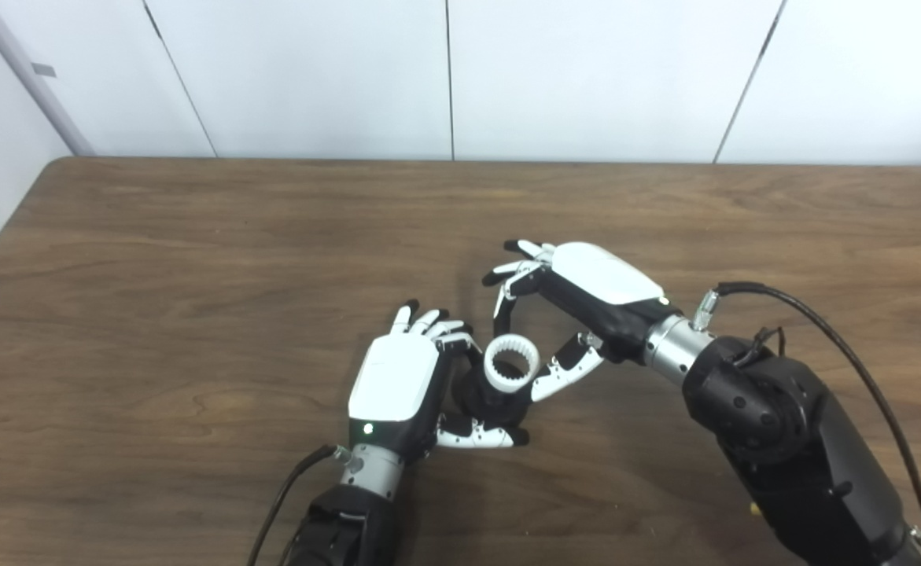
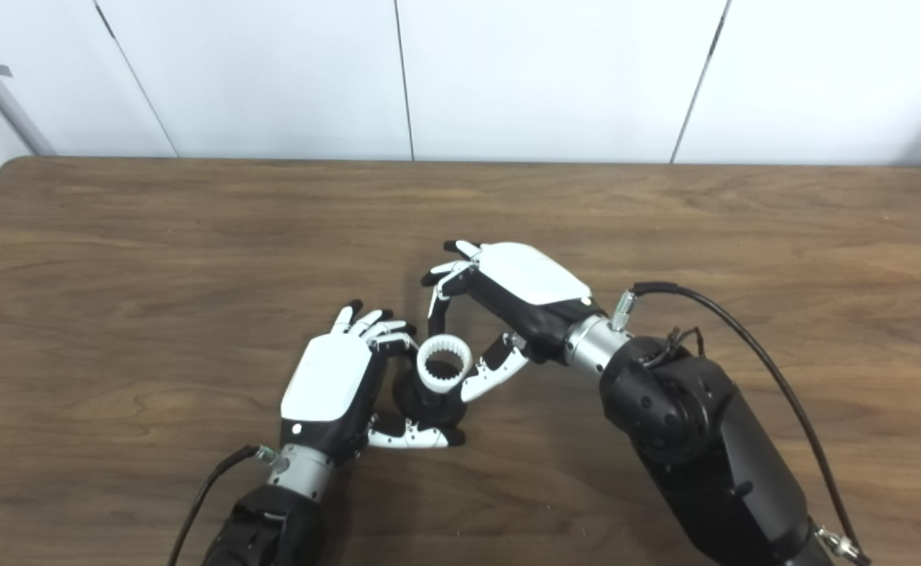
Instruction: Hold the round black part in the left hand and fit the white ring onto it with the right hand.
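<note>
My left hand (image 1: 396, 379) is shut on the round black part (image 1: 493, 402), with the thumb under it and the fingers curled round its far side, just above the table. The white toothed ring (image 1: 489, 366) sits on top of the black part, tilted toward the camera. My right hand (image 1: 590, 284) hovers to the right and behind. Its thumb lies against the ring's right edge. Its index finger closes on the ring's far side, pinching it against the thumb, and the other fingers (image 1: 505, 292) are spread beyond it. The same cluster shows in the right eye view around the ring (image 2: 423, 366).
The brown wooden table (image 1: 193, 275) carries nothing else in view. A white panelled wall (image 1: 444, 79) runs along its far edge. Black cables trail from both wrists near the bottom of the picture.
</note>
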### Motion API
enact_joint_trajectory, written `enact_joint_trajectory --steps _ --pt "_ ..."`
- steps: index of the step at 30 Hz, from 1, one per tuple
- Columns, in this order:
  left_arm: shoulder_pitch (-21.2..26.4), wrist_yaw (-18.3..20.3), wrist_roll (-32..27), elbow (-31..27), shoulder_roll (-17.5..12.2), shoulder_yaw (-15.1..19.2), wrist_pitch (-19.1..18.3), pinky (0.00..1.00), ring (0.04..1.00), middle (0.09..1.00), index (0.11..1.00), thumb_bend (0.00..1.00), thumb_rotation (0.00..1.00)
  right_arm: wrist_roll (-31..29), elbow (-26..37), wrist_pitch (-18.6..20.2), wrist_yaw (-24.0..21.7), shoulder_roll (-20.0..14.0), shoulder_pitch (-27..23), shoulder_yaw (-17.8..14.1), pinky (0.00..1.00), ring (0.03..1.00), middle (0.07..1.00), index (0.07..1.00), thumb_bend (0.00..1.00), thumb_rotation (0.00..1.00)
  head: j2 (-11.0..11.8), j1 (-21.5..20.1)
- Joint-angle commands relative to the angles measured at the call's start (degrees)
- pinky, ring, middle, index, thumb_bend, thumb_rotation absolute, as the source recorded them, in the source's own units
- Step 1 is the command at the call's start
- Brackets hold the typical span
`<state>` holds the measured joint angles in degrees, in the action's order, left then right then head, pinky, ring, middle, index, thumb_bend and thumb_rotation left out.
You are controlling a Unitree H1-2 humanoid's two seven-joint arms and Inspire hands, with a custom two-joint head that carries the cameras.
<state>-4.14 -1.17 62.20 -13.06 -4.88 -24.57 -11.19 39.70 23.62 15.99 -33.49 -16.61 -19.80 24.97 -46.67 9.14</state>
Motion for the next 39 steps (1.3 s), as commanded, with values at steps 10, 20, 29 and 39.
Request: enact_joint_trajectory --steps 10,20,29,39 --pt "0.49 1.64 1.06 0.44 0.43 -1.16 -0.77 1.0 0.888 0.785 0.484 0.52 0.05 0.36 -0.05 -1.39 1.05 1.27 -1.64 -0.54 1.0 0.997 0.849 0.482 0.52 0.14 -0.19 0.21" --pt "0.68 1.79 1.04 0.27 0.49 -1.5 -1.35 1.0 0.89 0.786 0.485 0.52 0.05 0.16 -0.47 -2.99 1.66 0.85 -0.93 -0.38 1.0 0.999 0.839 0.481 0.52 0.14 -0.46 0.4" --pt "0.74 1.62 1.08 0.32 0.44 -1.62 -1.4 1.0 0.891 0.785 0.484 0.52 0.05 0.57 -0.45 -2.79 1.01 0.5 -0.66 -0.17 1.0 0.996 0.831 0.482 0.52 0.14 -0.5 0.46" --pt "0.81 1.69 0.98 0.17 0.64 -1.64 -1.52 1.0 0.893 0.787 0.484 0.52 0.05 0.5 -0.53 -2.46 0.71 0.26 -0.43 -0.33 1.0 0.994 0.832 0.482 0.52 0.14 -0.72 0.47"
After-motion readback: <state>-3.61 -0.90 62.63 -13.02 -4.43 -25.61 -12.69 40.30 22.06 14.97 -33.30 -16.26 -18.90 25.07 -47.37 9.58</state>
